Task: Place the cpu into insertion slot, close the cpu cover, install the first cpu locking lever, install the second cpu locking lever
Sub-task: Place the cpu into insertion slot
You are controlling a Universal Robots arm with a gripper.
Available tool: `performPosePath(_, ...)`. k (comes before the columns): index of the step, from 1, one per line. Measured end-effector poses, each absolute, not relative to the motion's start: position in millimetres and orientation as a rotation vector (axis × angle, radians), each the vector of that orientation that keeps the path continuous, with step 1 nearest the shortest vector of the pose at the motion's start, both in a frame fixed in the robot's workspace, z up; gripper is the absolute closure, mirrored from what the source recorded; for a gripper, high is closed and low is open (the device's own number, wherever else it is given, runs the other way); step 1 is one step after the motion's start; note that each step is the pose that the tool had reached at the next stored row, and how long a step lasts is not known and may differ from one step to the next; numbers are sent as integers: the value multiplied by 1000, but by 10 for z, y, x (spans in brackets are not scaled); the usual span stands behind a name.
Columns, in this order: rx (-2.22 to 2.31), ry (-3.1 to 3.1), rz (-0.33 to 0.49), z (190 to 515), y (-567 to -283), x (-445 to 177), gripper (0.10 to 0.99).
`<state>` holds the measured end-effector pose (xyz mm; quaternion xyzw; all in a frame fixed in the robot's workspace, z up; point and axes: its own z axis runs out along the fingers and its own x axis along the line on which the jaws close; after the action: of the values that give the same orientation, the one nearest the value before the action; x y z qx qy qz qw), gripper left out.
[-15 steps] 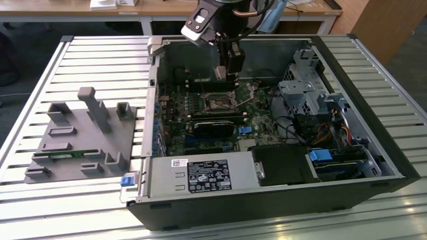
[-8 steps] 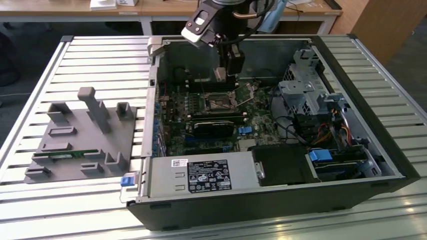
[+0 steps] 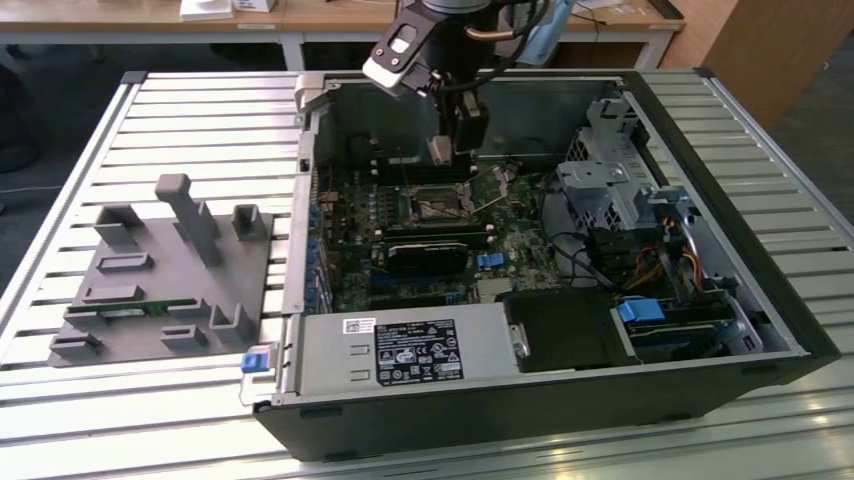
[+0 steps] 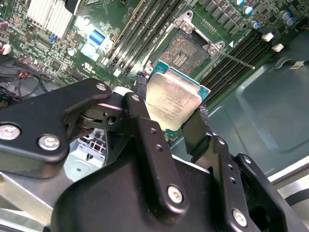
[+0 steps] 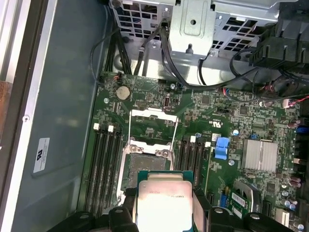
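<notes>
slatted metal table [image 3: 200, 110] carrying an open computer case [image 3: 534, 415], with the gripper [image 3: 447, 152] lowered inside.
the fingers [image 4: 140, 89] are clamped on opposite edges of the cpu [image 4: 176, 94], held clear above the green motherboard [image 5: 217, 121], near the insertion slot [image 5: 147, 162]. the slot's pin field is bare. the cpu cover [image 5: 153, 114] stands hinged up beside it. memory slots [image 5: 104, 164] flank the slot, and cables [image 5: 145, 53] and a drive cage [image 3: 601, 190] crowd one end of the case. a grey fixture block [image 3: 160, 290] sits on the table at the exterior view's left.
</notes>
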<state>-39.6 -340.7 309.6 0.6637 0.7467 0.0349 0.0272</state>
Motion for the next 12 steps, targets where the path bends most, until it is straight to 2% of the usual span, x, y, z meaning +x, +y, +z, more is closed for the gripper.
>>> performPosePath(12, 2050, 2306, 108, 3065, -3407, -395, 545)
